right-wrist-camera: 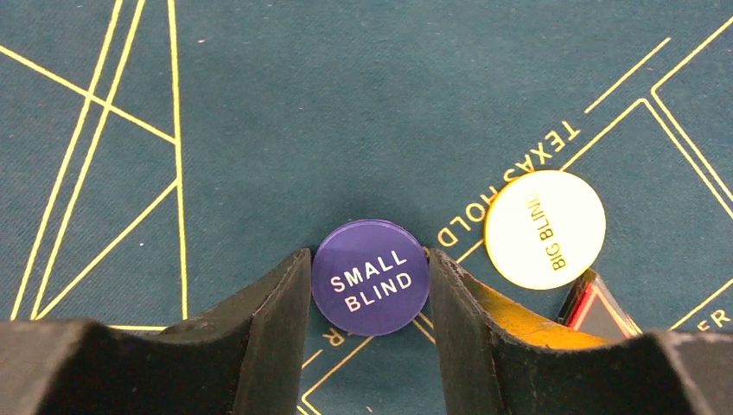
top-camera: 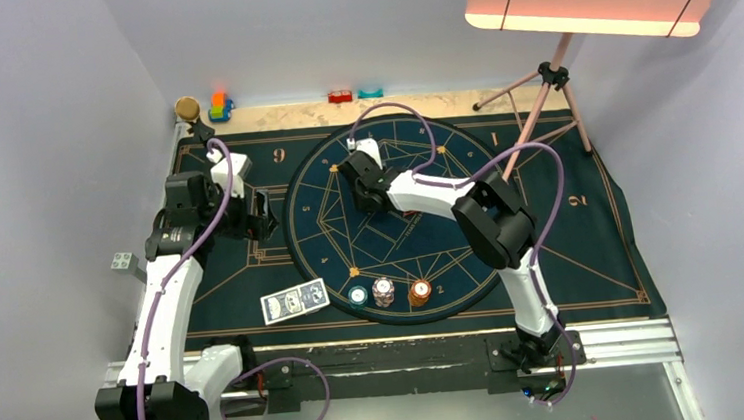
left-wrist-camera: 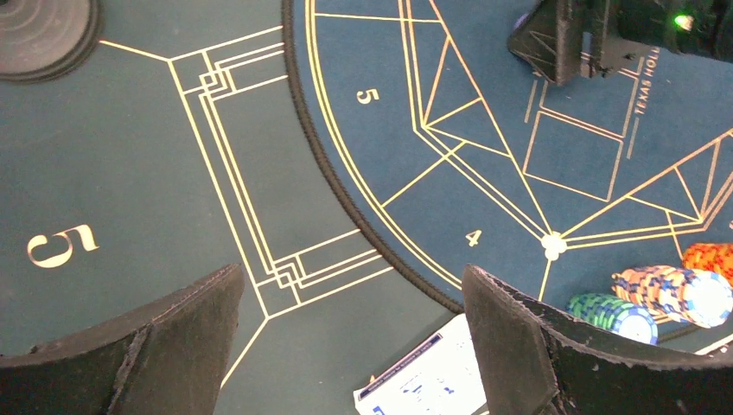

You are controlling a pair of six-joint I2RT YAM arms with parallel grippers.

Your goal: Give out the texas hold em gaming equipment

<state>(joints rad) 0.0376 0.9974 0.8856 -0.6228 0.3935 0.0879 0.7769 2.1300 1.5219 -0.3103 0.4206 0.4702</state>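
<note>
My right gripper (right-wrist-camera: 370, 259) is down on the round mat (top-camera: 329, 223), its jaws closed against both edges of a purple "SMALL BLIND" chip (right-wrist-camera: 371, 277). A yellow "BIG BLIND" chip (right-wrist-camera: 544, 229) and a red triangular marker (right-wrist-camera: 596, 307) lie just right of it. My left gripper (left-wrist-camera: 353, 337) is open and empty above the green mat. Blue-backed cards (top-camera: 295, 301) lie near the front, also visible in the left wrist view (left-wrist-camera: 432, 380). Teal (top-camera: 358, 295), white-red (top-camera: 383, 291) and orange (top-camera: 420, 291) chip stacks stand beside them.
Toy blocks (top-camera: 219, 107) and a cork-topped black stand (top-camera: 186, 108) sit at the back left. Small red (top-camera: 341, 96) and teal (top-camera: 370, 93) blocks lie at the back edge. A tripod (top-camera: 548, 81) with a light panel stands at the back right.
</note>
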